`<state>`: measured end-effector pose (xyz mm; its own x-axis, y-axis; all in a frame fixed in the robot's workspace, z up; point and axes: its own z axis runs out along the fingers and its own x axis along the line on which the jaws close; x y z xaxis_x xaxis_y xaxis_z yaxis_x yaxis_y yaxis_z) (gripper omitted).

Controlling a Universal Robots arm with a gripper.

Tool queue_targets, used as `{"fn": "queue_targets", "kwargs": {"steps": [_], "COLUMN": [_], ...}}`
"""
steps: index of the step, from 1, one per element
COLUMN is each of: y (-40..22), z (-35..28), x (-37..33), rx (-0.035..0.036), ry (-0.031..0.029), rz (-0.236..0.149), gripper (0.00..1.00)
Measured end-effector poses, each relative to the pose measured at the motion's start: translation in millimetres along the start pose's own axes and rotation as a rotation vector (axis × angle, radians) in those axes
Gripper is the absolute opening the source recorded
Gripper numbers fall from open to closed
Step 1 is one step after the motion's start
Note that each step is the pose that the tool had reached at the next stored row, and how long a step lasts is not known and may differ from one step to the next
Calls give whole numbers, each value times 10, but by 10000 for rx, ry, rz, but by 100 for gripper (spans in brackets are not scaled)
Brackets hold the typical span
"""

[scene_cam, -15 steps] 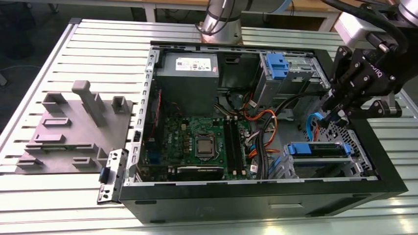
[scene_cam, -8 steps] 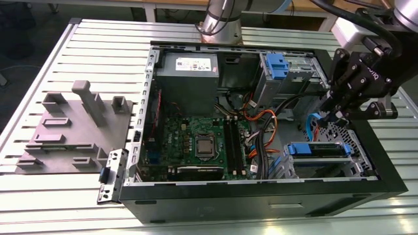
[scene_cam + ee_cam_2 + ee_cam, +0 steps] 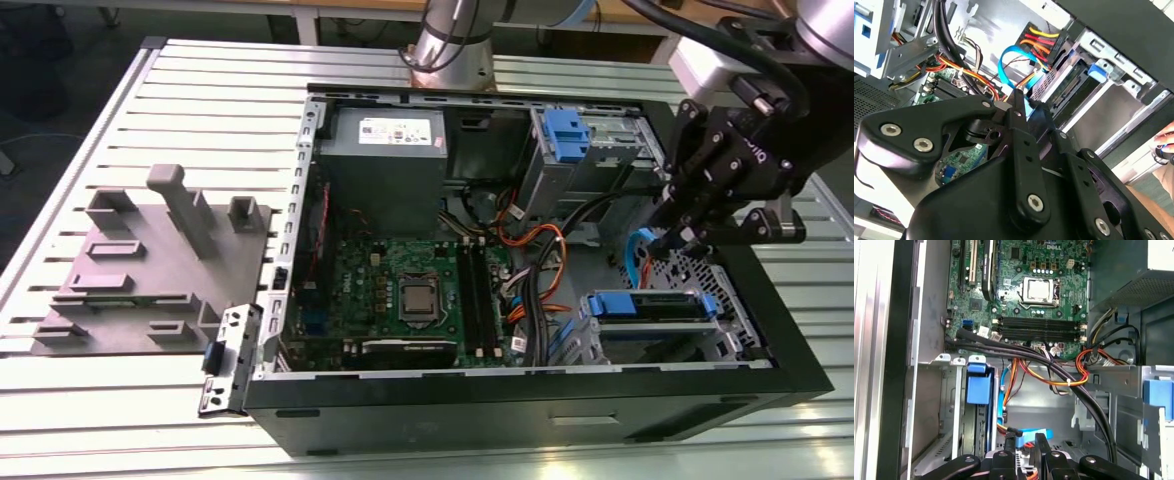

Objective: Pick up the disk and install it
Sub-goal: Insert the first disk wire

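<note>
The disk point(image 3: 650, 306) lies in the lower drive bay of the open computer case point(image 3: 534, 405), its blue rails along its sides. In the first wrist view its blue front tab point(image 3: 978, 385) sits at the bay's mouth, and in the second wrist view the disk point(image 3: 1070, 89) is seen edge-on inside the metal cage. My gripper point(image 3: 691, 238) hangs above the case, over the bay's inner end and apart from the disk. Its fingers point(image 3: 1040, 442) are partly open, with nothing seen held. A blue flat cable point(image 3: 1010, 56) curves just past the fingertips point(image 3: 1017, 98).
The motherboard point(image 3: 400, 290) fills the case floor, with orange and black cable bundles point(image 3: 1054, 372) crossing toward the bays. A blue clip on a grey cage point(image 3: 566, 137) sits at the upper bay. A grey fixture point(image 3: 147, 265) stands on the slatted table. A hand point(image 3: 1165, 142) shows outside the case.
</note>
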<state>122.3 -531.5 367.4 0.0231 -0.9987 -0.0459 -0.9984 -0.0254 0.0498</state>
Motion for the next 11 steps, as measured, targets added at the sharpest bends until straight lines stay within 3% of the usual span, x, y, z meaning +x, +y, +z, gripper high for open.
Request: {"fn": "queue_targets", "kwargs": {"steps": [4,11], "y": [62,36], "z": [7,19], "x": [-1,1], "rx": [49,43], "ry": [5,29], "rz": [-1,5], "gripper": [30,30]}}
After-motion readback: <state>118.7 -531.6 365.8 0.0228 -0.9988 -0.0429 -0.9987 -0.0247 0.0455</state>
